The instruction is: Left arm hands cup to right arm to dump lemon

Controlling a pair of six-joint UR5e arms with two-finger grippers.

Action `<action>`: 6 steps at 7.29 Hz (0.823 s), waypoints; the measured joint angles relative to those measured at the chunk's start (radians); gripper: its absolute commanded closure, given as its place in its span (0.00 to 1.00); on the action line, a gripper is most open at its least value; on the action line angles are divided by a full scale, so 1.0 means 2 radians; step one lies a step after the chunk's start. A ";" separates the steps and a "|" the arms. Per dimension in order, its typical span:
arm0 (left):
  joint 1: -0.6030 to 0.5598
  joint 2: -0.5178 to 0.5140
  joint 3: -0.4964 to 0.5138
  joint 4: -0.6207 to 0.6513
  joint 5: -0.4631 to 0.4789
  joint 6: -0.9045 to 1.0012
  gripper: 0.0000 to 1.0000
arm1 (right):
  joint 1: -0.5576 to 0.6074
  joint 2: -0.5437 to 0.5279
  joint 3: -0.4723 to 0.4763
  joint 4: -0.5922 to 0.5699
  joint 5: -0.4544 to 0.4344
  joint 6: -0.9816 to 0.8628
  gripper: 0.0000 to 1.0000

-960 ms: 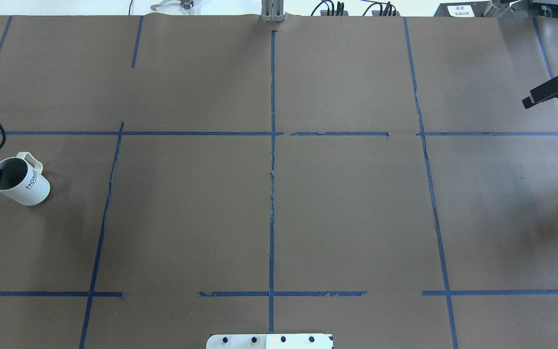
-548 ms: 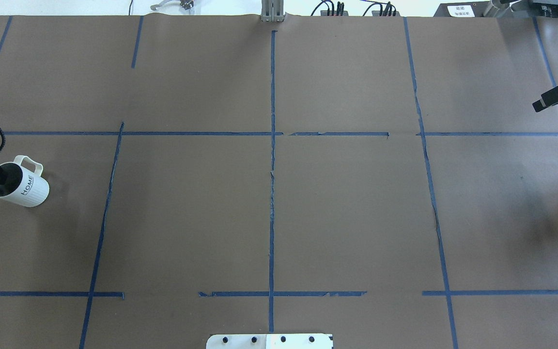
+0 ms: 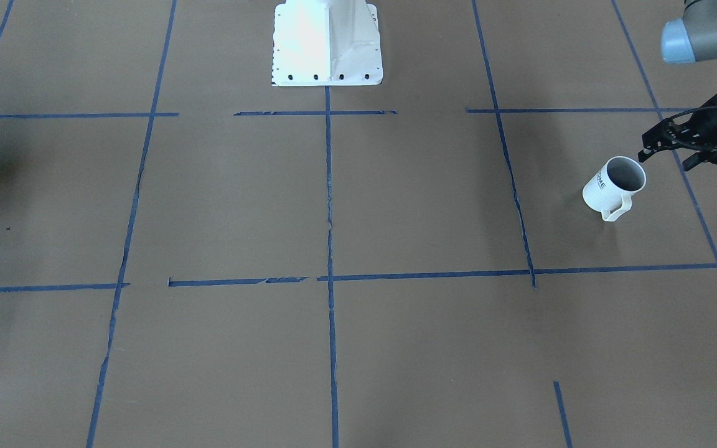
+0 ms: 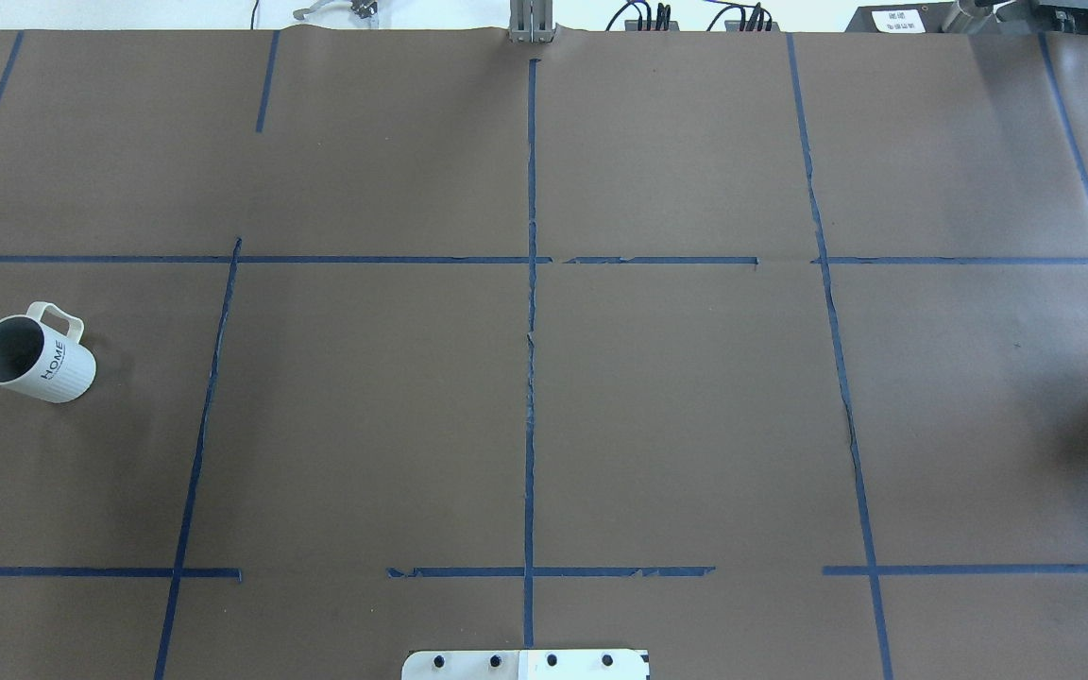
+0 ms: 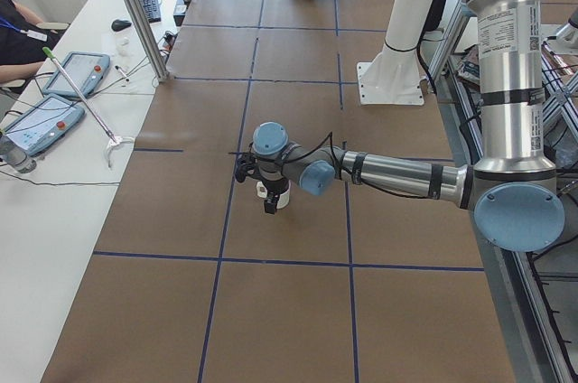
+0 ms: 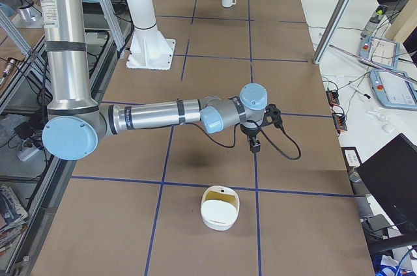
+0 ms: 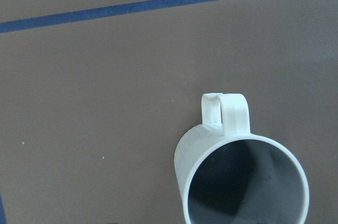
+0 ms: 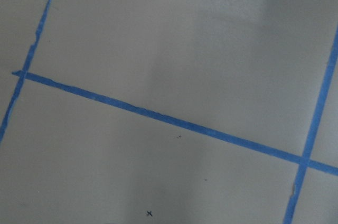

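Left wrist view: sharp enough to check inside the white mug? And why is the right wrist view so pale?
Left wrist view: the white mug with grey inside is sharp, but shadow darkens its interior's left and the frame crops its lower rim. Right wrist view: mid-grey and soft; the blue tape lines look washed out.

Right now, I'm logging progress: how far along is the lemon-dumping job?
Done, it seems: the cup stands upright and empty, free of both claws. In hand: nothing; the left claw sits open beside it. Left: apparently nothing; no lemon shows.
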 measured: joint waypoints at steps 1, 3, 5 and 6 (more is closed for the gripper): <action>-0.042 0.000 -0.014 0.059 -0.008 0.065 0.00 | 0.014 -0.021 0.006 -0.021 0.001 -0.030 0.00; -0.125 0.002 -0.061 0.209 -0.009 0.187 0.00 | 0.044 -0.057 0.035 -0.102 -0.036 -0.095 0.00; -0.169 0.033 -0.084 0.261 -0.003 0.238 0.00 | 0.071 -0.077 0.058 -0.154 -0.078 -0.122 0.00; -0.176 0.046 -0.088 0.259 -0.002 0.244 0.00 | 0.075 -0.080 0.066 -0.162 -0.080 -0.123 0.00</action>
